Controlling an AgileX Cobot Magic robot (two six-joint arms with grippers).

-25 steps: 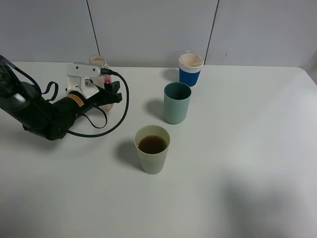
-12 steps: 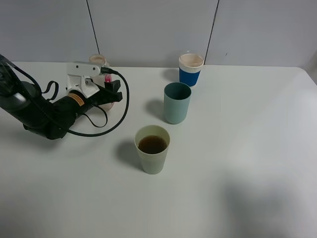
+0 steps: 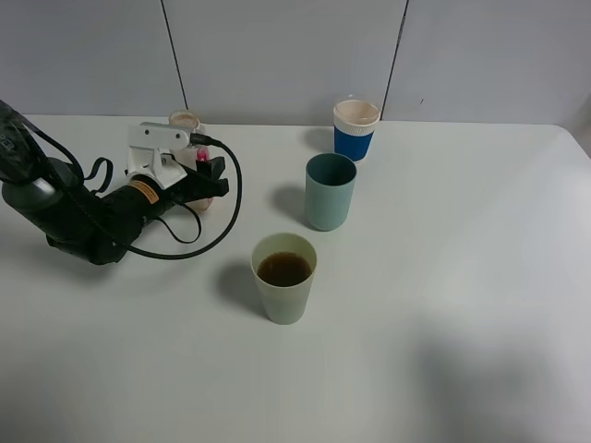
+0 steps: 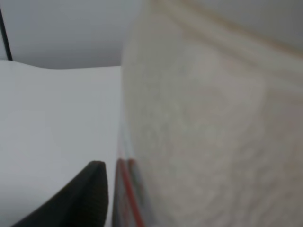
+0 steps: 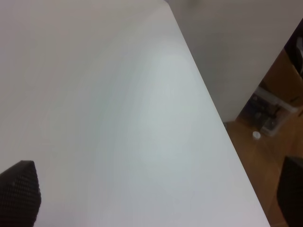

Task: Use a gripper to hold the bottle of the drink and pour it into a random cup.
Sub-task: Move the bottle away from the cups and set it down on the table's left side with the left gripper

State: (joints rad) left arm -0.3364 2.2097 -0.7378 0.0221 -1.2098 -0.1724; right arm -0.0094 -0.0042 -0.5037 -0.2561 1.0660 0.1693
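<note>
The pale yellow-green cup [image 3: 284, 293] stands at the middle front of the white table and holds the dark brown drink [image 3: 284, 269]. My left gripper [image 3: 201, 177] is at the back left, well apart from the cup, shut on the bottle [image 3: 187, 123], which is upright with its pink label [image 3: 201, 153] showing between the fingers. In the left wrist view the bottle [image 4: 208, 123] fills the picture, blurred, beside one black finger [image 4: 87, 198]. My right gripper [image 5: 154, 196] is open and empty over bare table by the table's edge; it is out of the exterior high view.
A darker teal tumbler [image 3: 330, 190] stands behind the cup. A blue cup with a cream rim [image 3: 355, 129] stands behind that, near the grey back wall. A black cable [image 3: 226, 208] loops off the left arm. The right wrist view shows the floor [image 5: 265, 137] past the table's edge.
My left gripper has shifted slightly down with the bottle in it. The cups have not moved.
</note>
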